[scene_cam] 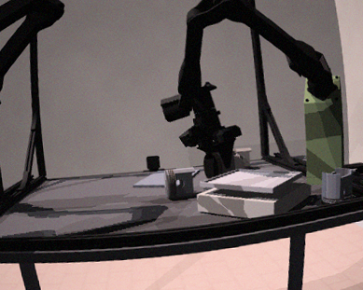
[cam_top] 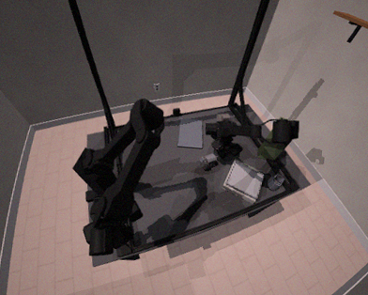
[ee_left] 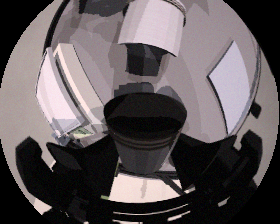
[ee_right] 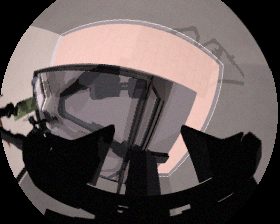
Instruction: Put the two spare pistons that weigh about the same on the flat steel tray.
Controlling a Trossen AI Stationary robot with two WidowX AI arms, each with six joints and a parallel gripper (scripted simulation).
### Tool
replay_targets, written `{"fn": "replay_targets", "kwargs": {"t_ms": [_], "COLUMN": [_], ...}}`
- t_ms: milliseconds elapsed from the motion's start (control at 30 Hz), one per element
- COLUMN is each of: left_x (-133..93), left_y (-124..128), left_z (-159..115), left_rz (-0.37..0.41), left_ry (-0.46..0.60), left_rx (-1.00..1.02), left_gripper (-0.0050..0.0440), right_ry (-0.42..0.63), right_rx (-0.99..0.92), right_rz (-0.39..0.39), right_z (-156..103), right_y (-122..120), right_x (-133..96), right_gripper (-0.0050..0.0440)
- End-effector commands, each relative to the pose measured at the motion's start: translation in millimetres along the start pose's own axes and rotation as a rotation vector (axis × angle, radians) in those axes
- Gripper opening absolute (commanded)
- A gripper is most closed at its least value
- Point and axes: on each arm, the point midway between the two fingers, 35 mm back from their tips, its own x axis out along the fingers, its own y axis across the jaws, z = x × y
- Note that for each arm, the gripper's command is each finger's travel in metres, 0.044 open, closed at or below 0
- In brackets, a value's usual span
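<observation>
My left gripper (ee_left: 143,130) (scene_cam: 214,160) (cam_top: 226,151) is shut on a dark piston (ee_left: 145,131) (scene_cam: 213,165) and holds it upright, low at the bench surface behind the white box. I cannot tell if it touches the bench. The flat steel tray (cam_top: 190,133) (scene_cam: 150,180) (ee_left: 235,82) lies flat at the back of the bench, with nothing on it. A light piston (ee_left: 152,25) (scene_cam: 243,156) stands just beyond the held one. A grey piston (cam_top: 208,161) (scene_cam: 180,184) lies mid-bench. Another (cam_top: 275,180) (scene_cam: 335,184) stands at the near right corner. A small dark fixture (cam_top: 176,111) (scene_cam: 153,162) stands at the back edge. My right gripper (ee_right: 148,128) is open and empty, high above the bench.
A white flat-topped box (cam_top: 244,180) (scene_cam: 253,191) (ee_left: 55,92) stands at the front right of the bench. A green block (cam_top: 270,147) (scene_cam: 324,136) stands by the left arm's base. Black frame posts rise at the back corners.
</observation>
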Motion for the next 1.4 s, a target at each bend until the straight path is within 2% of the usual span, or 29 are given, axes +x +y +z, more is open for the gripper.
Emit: {"fn": "replay_targets", "kwargs": {"t_ms": [0,500,533,1200,1367], "left_x": [4,25,25,25,17], "left_y": [-1,-3,-3,-3,-3], "left_z": [0,2,2,2,2], "left_rz": [0.000,0.000,0.000,0.000,0.000], "left_ry": [-0.004,-0.004,-0.004,-0.004,-0.004], "left_rx": [0.009,0.009,0.009,0.009,0.009], "left_gripper": [0.0158,0.0158,0.0378,0.0378,0.0378], "right_ry": [0.000,0.000,0.000,0.000,0.000], "right_rx": [-0.001,-0.001,-0.001,-0.001,-0.001], "right_rz": [0.004,0.004,0.004,0.004,0.004], "right_z": [0,0,0,0,0], "right_y": [1,1,1,1,1], "right_x": [0,0,0,0,0], "right_gripper": [0.0440,0.0440,0.0440,0.0440,0.0440]}}
